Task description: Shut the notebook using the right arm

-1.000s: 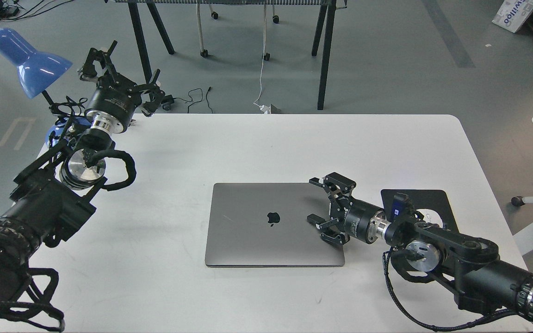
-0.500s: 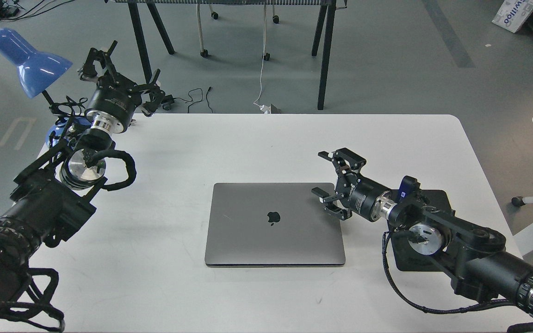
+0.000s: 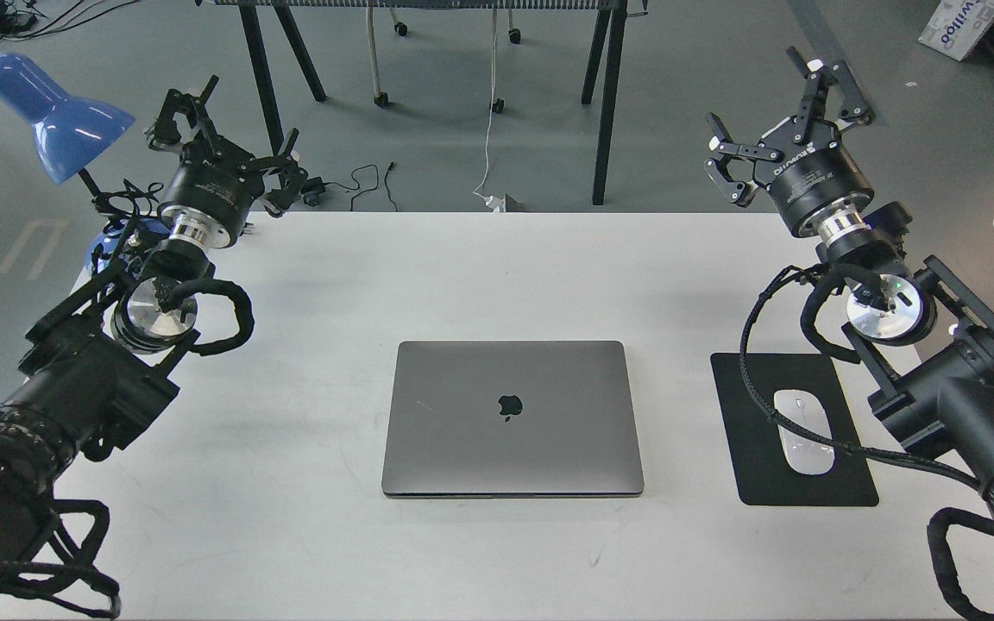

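Probably a lab — grey floor (image 3: 704, 129), loose cables (image 3: 359, 185), castored tables (image 3: 428, 17).

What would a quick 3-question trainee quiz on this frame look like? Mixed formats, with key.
1. True or false: the notebook lies shut, lid logo facing up.
2. What sits on the mouse pad? A) white mouse B) blue lamp C) nothing
3. Fill in: the right end effector is raised clear of the notebook, fingers ____.

Key:
1. True.
2. A, the white mouse.
3. Open, holding nothing. The left end effector is open too, near the blue lamp.
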Controlling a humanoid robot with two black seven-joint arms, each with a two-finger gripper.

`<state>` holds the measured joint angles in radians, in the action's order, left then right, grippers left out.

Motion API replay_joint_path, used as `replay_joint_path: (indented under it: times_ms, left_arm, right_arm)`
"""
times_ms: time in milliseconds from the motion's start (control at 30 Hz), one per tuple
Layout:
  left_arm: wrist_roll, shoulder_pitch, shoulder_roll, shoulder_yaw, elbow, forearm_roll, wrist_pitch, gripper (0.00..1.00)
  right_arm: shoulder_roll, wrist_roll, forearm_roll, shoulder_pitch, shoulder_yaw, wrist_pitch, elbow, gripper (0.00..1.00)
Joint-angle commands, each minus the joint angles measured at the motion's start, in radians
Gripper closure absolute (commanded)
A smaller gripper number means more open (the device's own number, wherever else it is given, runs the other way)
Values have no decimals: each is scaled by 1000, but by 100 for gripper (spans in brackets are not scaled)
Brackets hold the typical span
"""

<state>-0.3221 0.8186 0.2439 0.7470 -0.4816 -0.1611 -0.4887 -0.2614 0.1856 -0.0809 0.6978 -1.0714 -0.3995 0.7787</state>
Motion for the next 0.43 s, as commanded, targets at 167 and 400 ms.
replay_joint_path:
  times_ms: [167, 400]
  left_arm:
    - [0, -1, 0, 0, 0, 0, 0, 0]
    - [0, -1, 0, 0, 0, 0, 0, 0]
  right_arm:
    - [-32, -26, 151, 29, -24, -30, -91, 0]
    - [-32, -28, 151, 35, -16, -59, -124, 0]
